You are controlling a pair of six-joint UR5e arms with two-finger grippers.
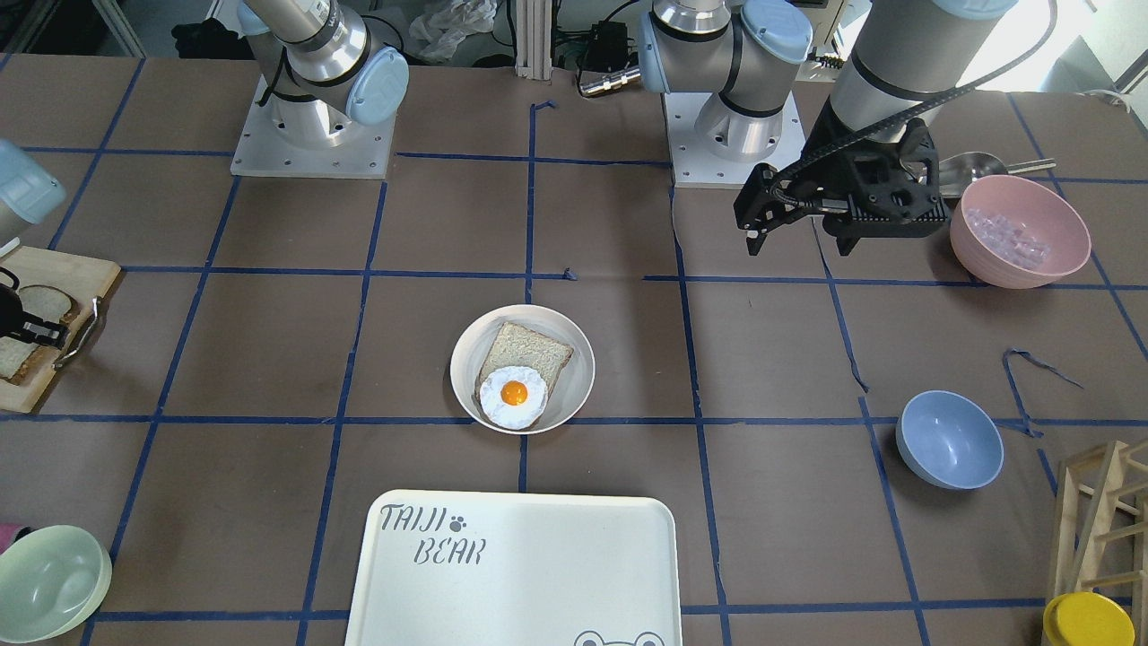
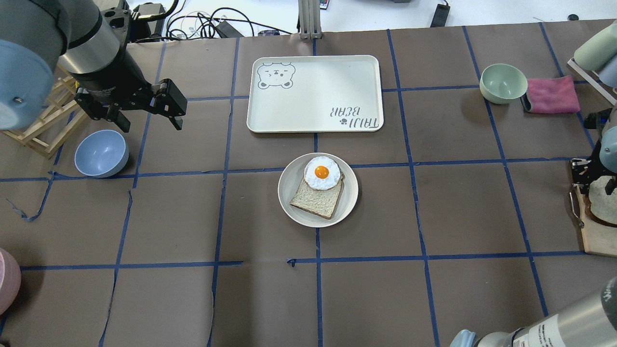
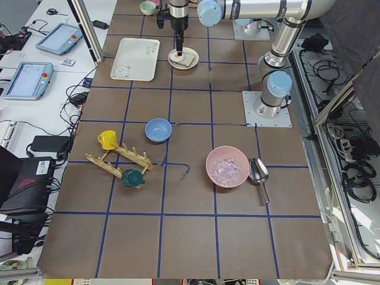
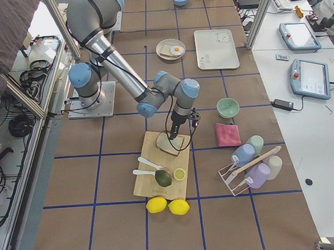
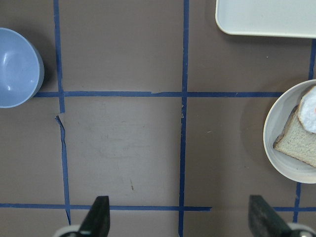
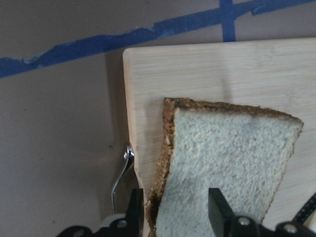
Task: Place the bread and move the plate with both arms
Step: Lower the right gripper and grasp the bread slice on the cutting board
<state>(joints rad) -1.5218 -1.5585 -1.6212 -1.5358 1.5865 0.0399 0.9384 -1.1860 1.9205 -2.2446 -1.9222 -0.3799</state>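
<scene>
The bread [image 6: 227, 163], pale with a dark brown crust, lies flat on the wooden cutting board [image 6: 197, 74]. My right gripper [image 6: 175, 212] is half open around its crust edge. The gripper also shows in the front view [image 1: 22, 330] and the overhead view [image 2: 585, 176]. The off-white plate [image 2: 349, 193] sits mid-table and holds a squarer tan-crusted slice [image 2: 315, 200] with a fried egg [image 2: 322, 172] on it. My left gripper [image 2: 150, 123] is open and empty. It hangs above the table, far left of the plate [image 5: 270, 133].
The "TAIJI BEAR" tray [image 2: 313, 91] lies just beyond the plate. A blue bowl [image 2: 101, 153] sits below my left gripper. A pink bowl of ice [image 1: 1020, 231], a green bowl [image 2: 503, 83], a pink cloth [image 2: 552, 95] and a wooden rack [image 1: 1103, 511] stand near the edges.
</scene>
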